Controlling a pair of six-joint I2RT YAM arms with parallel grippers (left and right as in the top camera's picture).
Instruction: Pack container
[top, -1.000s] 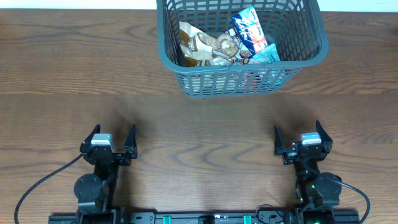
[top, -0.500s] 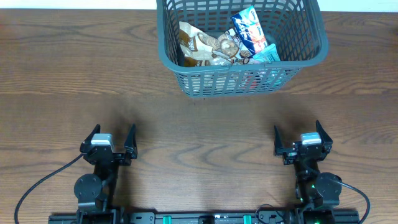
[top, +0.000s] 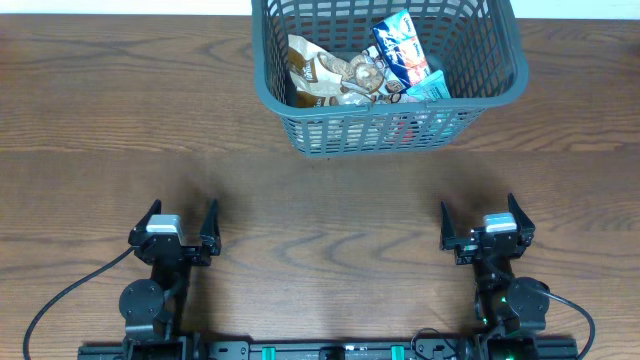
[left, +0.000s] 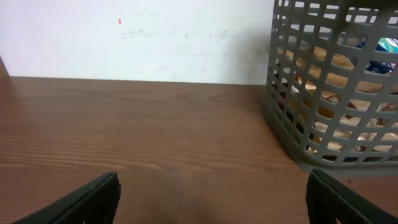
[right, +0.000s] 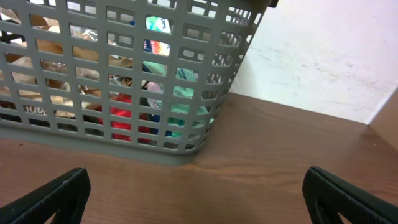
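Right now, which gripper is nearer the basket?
Right. The right gripper faces the right end of the basket; the left gripper stands farther off, past its left side.

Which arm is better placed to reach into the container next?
The right. The right gripper faces the container, close in its wrist view; the left gripper stands off to one side. Both are open and empty.

Container (top: 350, 130), a dark grey lattice basket, at 12 o'clock on the wooden table (top: 100, 130). Inside it: a brown snack packet (top: 315, 72) at its 9 o'clock, a blue-and-white packet (top: 400, 50) at 1 o'clock, a teal packet (top: 430, 88) at 3 o'clock. Left gripper (top: 182, 212) at 7 o'clock and right gripper (top: 479, 208) at 5 o'clock, jaws spread, both well apart from the container.
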